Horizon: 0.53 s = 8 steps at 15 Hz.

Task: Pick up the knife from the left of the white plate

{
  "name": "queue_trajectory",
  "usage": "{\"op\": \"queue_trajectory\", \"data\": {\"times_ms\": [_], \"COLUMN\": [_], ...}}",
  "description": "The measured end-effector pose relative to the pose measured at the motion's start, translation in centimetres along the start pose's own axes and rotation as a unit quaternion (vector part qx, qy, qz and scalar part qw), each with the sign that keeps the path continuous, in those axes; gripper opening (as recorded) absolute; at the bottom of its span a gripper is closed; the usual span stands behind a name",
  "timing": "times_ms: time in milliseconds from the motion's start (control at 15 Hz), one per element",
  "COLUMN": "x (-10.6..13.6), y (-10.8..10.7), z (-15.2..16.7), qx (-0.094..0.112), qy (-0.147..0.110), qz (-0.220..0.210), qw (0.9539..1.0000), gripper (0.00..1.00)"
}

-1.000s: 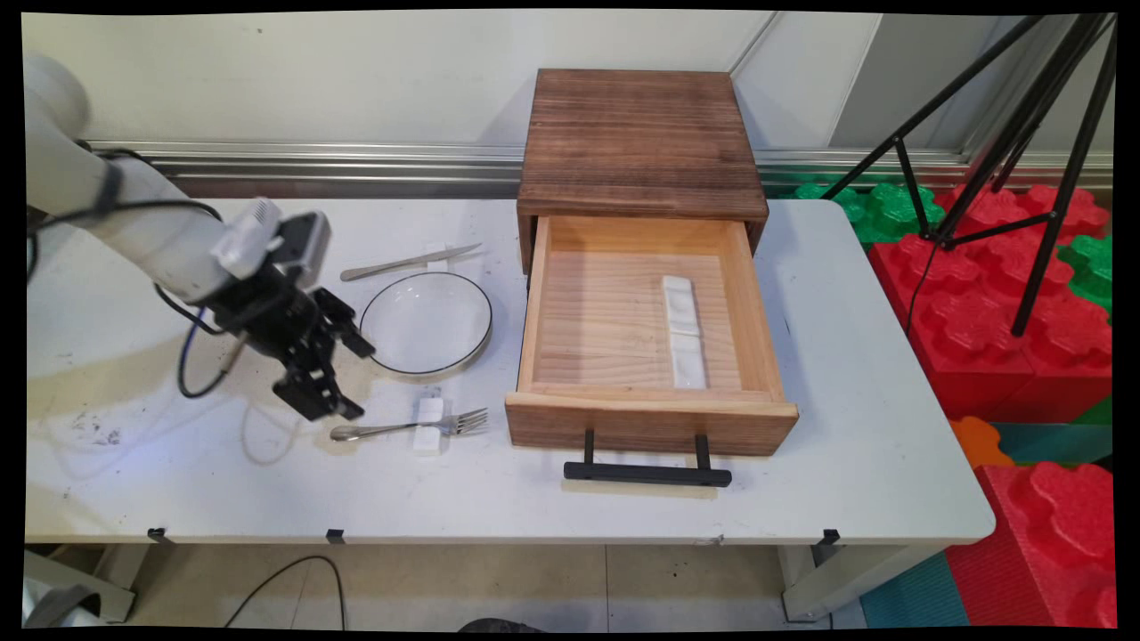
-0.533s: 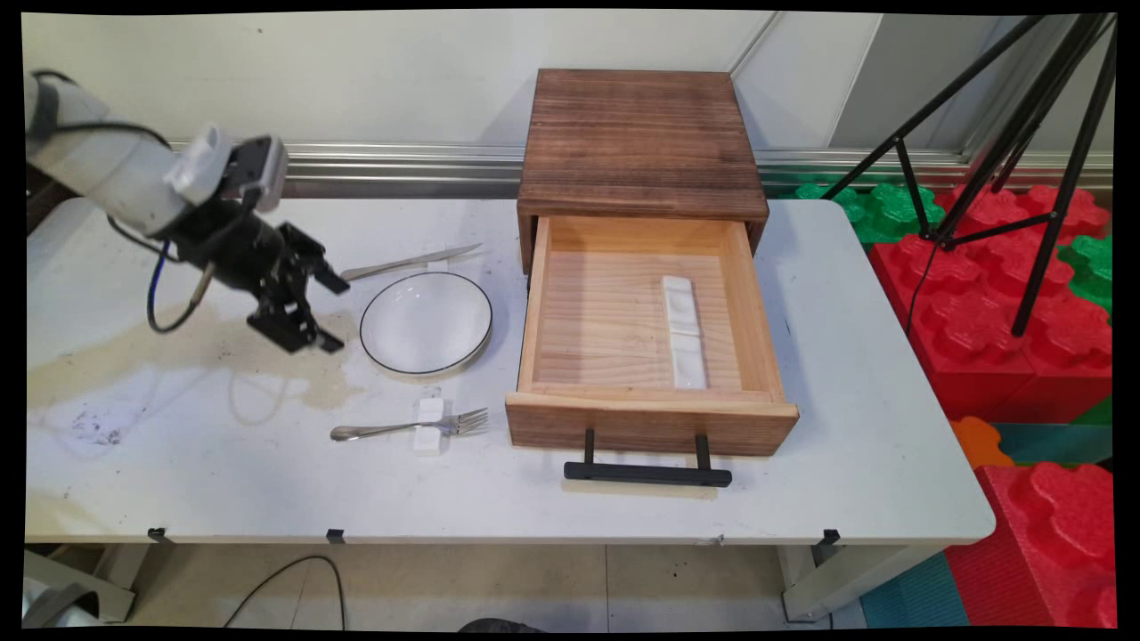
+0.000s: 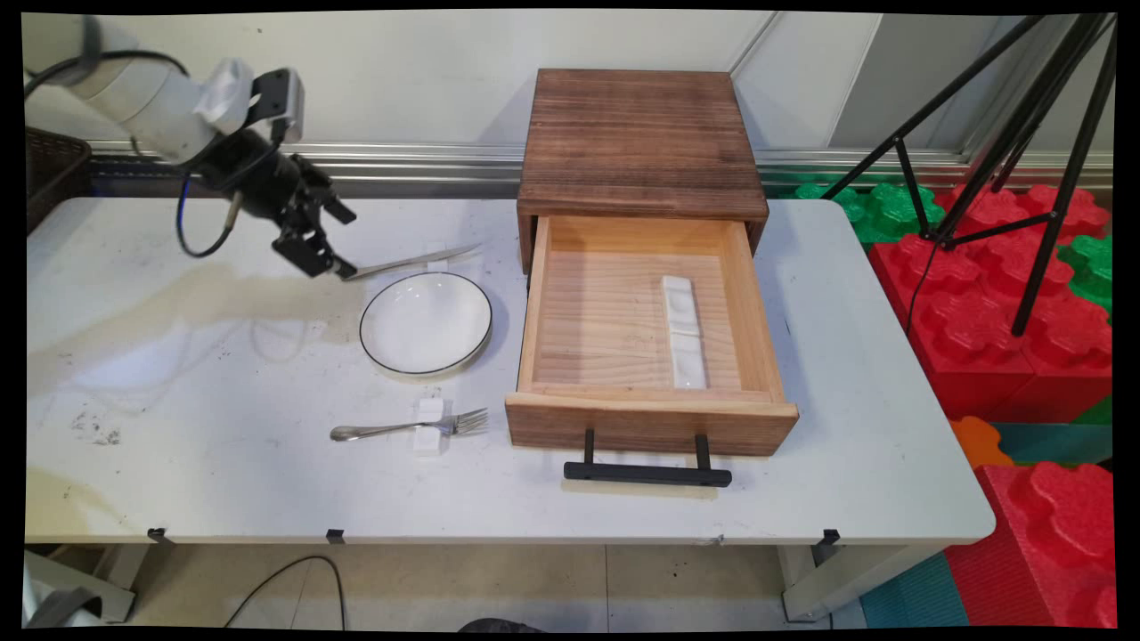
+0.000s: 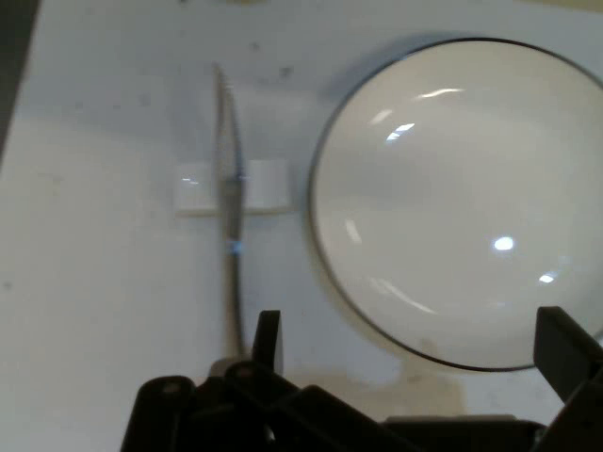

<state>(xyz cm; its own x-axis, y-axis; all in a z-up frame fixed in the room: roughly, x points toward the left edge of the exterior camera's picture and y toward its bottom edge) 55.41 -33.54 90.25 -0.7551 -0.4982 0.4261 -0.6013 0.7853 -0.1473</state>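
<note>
My gripper [image 3: 331,239] hangs open over the back left of the white table [image 3: 178,427], just above the handle end of a silver knife [image 3: 410,261]. The knife lies across a small white rest [image 3: 436,258]. In the hand view the knife [image 4: 229,188] runs up from my left finger [image 4: 267,339], and the white plate with a dark rim [image 4: 471,198] lies between and beyond the fingers. Nothing is held. In the main view the plate [image 3: 426,322] sits just in front of the knife. A fork [image 3: 410,427] on its own white rest [image 3: 429,423] lies nearer the front edge.
A wooden cabinet [image 3: 639,142] stands at the back with its drawer [image 3: 650,418] pulled open; a white divided rest [image 3: 684,329] lies inside. A dark basket [image 3: 53,169] is at the far left. Red and green foam blocks [image 3: 989,329] and a black tripod [image 3: 1024,133] stand to the right.
The gripper has moved from beside the fork's handle, up and back past the plate's left side, to the knife's handle end. It stayed open.
</note>
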Motion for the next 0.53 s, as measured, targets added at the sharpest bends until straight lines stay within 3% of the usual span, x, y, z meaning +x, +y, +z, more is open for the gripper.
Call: {"op": "queue_trajectory", "data": {"times_ms": [533], "x": [1.5], "y": [-6.0], "z": [3.7], "qx": [0.021], "qy": [-0.027], "qz": [0.004], "qw": [0.9994], "gripper": [1.0]}}
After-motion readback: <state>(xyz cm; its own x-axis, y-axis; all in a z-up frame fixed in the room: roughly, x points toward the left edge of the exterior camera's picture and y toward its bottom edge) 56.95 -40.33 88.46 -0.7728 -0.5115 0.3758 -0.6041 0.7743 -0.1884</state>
